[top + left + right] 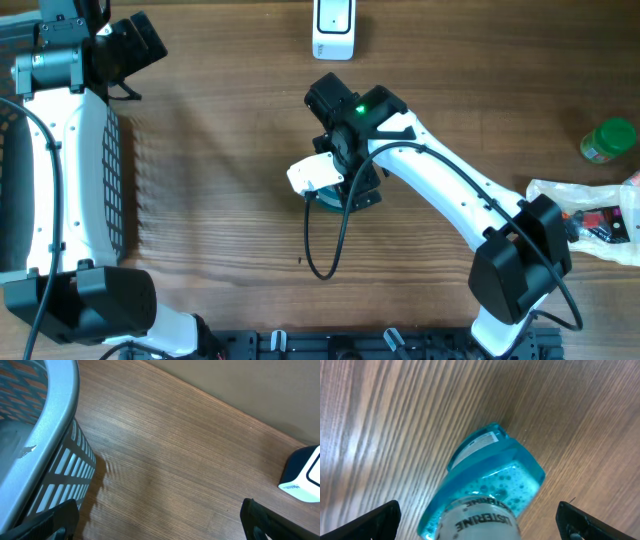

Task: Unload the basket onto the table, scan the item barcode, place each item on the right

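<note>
Arms are working from opposite sides of the wooden table (220,140). On the left, the left arm is stretching along a grey-blue mesh basket (110,180). The left gripper (159,522) is hanging over bare wood just beside the basket's rim, its fingers spread wide and holding nothing.

Toward the middle, the right arm is reaching in from the lower right with its elbow bent. The right gripper (480,522) is pointing down over the mouthwash bottle (487,475), fingers spread well apart on either side and standing clear of it.

The bottle is sitting near the table's middle. It is showing clear blue plastic, bubbly blue liquid and a pale band reading LISTERINE; upright or lying, I cannot tell.

A white scanner (333,28) is standing at the far edge, well apart from the bottle. Further right, a green-lidded jar (608,140) and a clear plastic bag (585,195) are lying near the edge.
</note>
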